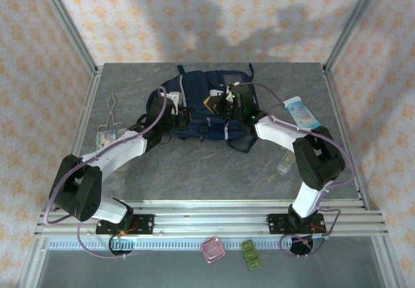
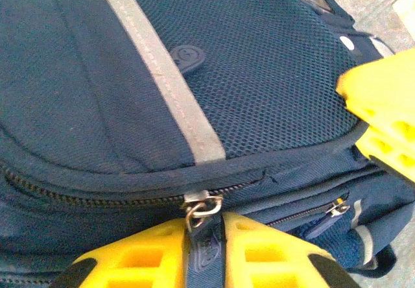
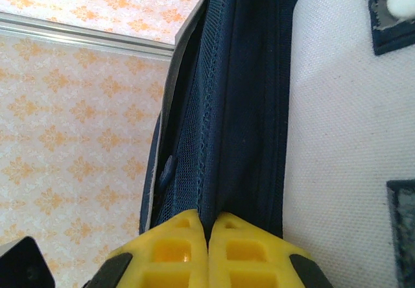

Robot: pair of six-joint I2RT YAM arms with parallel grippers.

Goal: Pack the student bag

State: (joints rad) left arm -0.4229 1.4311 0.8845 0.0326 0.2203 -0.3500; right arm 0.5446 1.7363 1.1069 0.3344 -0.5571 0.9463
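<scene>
The student bag (image 1: 201,106), navy with grey stripes and white patches, lies at the middle back of the table. My left gripper (image 1: 170,109) is at its left side, shut on the blue fabric zipper pull (image 2: 206,246) hanging from the metal slider (image 2: 201,205) of a long zipper. My right gripper (image 1: 228,106) is at the bag's right part, shut on a fold of the bag's navy fabric edge (image 3: 224,171) beside a white panel (image 3: 343,139). Yellow fingers of the right gripper (image 2: 382,116) poke in at the right of the left wrist view.
A white and blue tube (image 1: 301,113) lies right of the bag, a small clear bottle (image 1: 286,164) nearer the right arm. Metal tongs (image 1: 111,103) and a clear packet (image 1: 107,137) lie at the left. A pink box (image 1: 213,250) and a green item (image 1: 251,253) sit below the rail.
</scene>
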